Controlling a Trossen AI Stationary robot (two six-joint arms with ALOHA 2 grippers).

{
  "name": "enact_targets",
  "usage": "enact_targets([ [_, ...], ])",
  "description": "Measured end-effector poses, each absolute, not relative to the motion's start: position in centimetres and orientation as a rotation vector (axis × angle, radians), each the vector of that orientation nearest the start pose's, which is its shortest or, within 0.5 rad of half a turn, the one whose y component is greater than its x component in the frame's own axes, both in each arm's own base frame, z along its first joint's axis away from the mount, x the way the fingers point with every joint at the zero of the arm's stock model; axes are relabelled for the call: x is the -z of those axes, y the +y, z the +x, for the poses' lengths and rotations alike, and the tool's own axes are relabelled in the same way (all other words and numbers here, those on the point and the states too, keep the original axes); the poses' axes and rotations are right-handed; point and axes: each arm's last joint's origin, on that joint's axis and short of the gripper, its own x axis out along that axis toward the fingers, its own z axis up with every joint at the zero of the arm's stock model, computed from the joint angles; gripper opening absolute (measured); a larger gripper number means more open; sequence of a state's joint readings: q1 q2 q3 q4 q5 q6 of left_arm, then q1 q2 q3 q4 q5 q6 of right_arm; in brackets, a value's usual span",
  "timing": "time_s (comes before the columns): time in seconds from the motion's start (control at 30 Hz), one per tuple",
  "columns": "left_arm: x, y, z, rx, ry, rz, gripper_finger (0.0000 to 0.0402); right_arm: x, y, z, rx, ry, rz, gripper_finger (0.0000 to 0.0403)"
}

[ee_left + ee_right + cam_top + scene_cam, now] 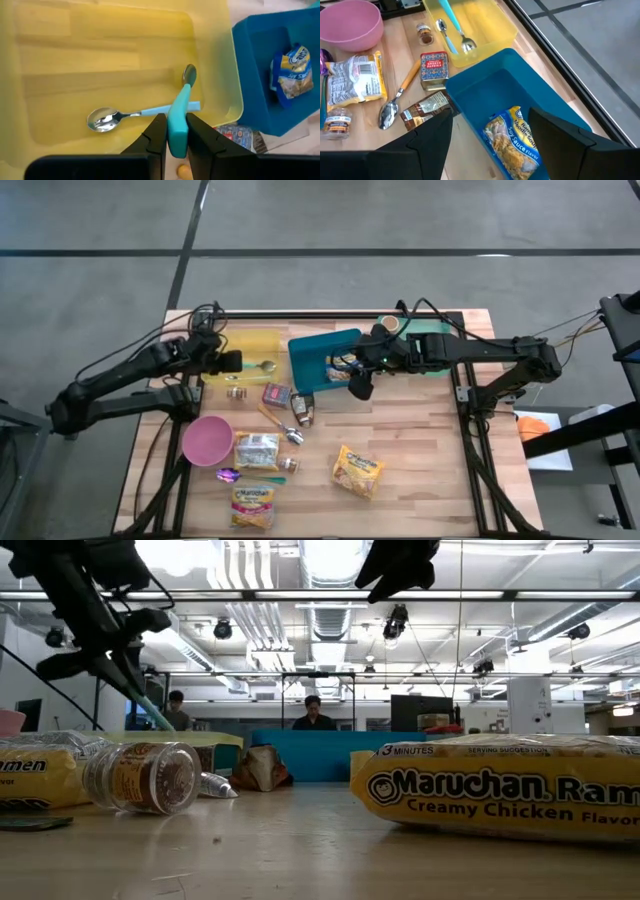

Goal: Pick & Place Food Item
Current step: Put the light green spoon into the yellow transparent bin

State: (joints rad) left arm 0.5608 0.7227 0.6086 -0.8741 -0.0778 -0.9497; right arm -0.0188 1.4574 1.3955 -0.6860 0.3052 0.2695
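Over the translucent yellow plastic bin (250, 345) you had little room: the left gripper (171, 131) hung there, clamped on a teal-handled spoon (179, 112), with a second light-blue-handled spoon (120, 116) lying on the bin floor. The right gripper (490, 132) stood open above the blue plastic bin (315, 352), whose floor held one yellow noodle packet (515, 137). Near the bins, a square red tin (276, 393), a brown sachet (303, 408) and a wooden-handled spoon (278, 424) crowded the table (420, 470). The near right stretch, past the yellow ramen pack (357, 470), lay open.
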Motion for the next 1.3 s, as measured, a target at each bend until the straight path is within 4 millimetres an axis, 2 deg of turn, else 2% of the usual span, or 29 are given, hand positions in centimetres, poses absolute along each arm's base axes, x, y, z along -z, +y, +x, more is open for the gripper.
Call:
enact_targets([
  [0.57,-20.4,7.1,9.5,-1.029,0.723,-1.214,0.0050,-34.4,-1.0,30.7,0.394,0.718,0.139,0.0259],
  [0.77,-19.6,6.9,9.1,-1.066,0.785,-1.251,0.0106,-34.4,-0.9,30.7,0.392,0.717,0.138,0.0259],
  [1.3,-18.5,8.1,10.3,-1.090,0.907,-1.227,0.0116,-34.4,-0.7,30.7,0.368,0.719,0.156,0.0259],
])
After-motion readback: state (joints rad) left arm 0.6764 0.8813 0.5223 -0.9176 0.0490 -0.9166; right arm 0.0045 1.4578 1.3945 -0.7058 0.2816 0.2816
